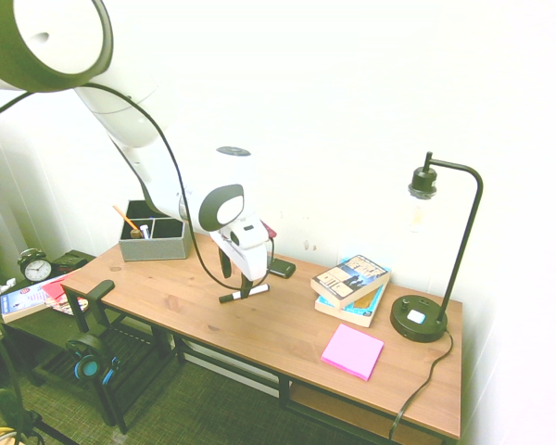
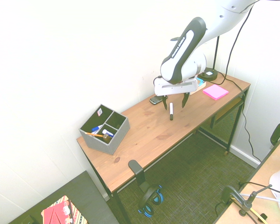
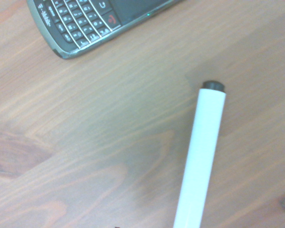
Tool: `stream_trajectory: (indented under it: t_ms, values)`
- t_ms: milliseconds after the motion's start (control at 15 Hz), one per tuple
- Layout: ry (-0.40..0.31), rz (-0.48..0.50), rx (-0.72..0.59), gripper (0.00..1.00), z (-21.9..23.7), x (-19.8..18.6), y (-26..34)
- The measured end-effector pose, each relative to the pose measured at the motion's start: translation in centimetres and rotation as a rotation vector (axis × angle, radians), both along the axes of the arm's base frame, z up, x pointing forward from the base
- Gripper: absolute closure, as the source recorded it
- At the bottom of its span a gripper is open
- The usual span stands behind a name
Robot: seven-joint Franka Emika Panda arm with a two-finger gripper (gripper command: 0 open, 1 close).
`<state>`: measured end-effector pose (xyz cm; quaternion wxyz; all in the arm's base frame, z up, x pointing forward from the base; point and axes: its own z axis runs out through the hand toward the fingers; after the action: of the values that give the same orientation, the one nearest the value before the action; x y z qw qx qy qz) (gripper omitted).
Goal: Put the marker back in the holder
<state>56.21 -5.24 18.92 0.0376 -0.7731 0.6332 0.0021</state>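
Marker (image 2: 171,111): white barrel, black cap; lies flat on the desk (image 2: 144,135), just beside the phone (image 1: 280,268); its plain end shows in the wrist view (image 3: 202,156).
Gripper (image 2: 175,101): points straight down, fingers spread wide, holding nothing; it hangs directly above the marker, one finger to each side, apart from the barrel.
Holder (image 2: 105,129): grey box with dark compartments at the far end of the desk, well apart from marker and gripper; an orange pencil (image 2: 94,134) and other small items stand in it.
Other items: stacked books (image 1: 352,286), pink sticky pad (image 1: 352,350), black lamp (image 1: 437,250).
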Motion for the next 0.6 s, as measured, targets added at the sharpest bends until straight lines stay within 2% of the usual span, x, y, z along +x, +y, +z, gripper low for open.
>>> stream_trajectory:
  t_ms: [600]
  values:
    - [0.016,0.017,-0.001,1.00,-2.9,1.9,0.5]
